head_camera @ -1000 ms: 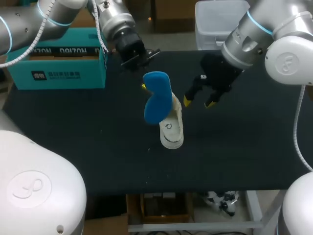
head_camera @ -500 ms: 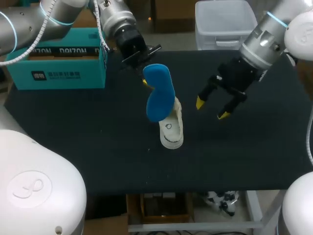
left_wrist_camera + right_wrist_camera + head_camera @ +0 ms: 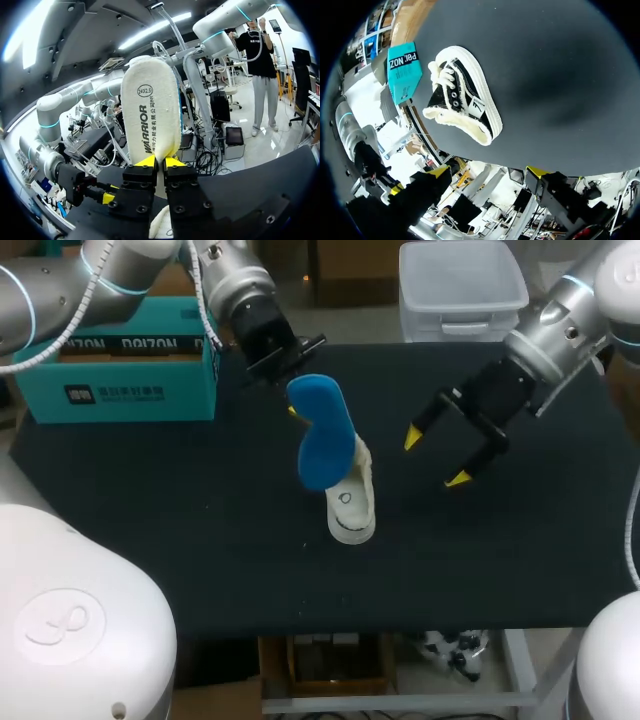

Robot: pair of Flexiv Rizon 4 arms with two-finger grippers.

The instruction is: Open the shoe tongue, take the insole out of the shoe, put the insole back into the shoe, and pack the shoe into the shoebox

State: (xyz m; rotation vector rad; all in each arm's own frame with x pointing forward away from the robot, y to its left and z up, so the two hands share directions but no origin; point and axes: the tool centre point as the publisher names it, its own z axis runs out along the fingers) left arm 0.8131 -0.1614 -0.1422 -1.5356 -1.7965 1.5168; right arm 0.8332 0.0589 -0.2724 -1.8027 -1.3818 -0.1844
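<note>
We judge this the turn between the second and third steps: the insole (image 3: 322, 435) is out of the shoe (image 3: 350, 502) and next has to go back in. Our left gripper (image 3: 292, 400) has its fingers closed narrowly on the insole's side edge near mid-length, and in its own wrist view the pale underside (image 3: 152, 120) stands out ahead of the yellow tips (image 3: 160, 162). The insole's long axis runs past those fingers, away from the far edge and out over the shoe, blue face up; how steeply it tilts we cannot tell. The shoe (image 3: 460, 102) lies near the middle of the counter (image 3: 200, 540), its length running far to near, the laced toe seemingly toward the far edge and the fleecy collar toward the near one. Our right gripper (image 3: 435, 458) hangs just right of the shoe, fingers spread wide and holding nothing (image 3: 489, 172). The next move calls for turning one free end of the insole down into the collar, probably with the right fingers steadying the shoe. The shoebox (image 3: 130, 370) waits at the far left corner.
</note>
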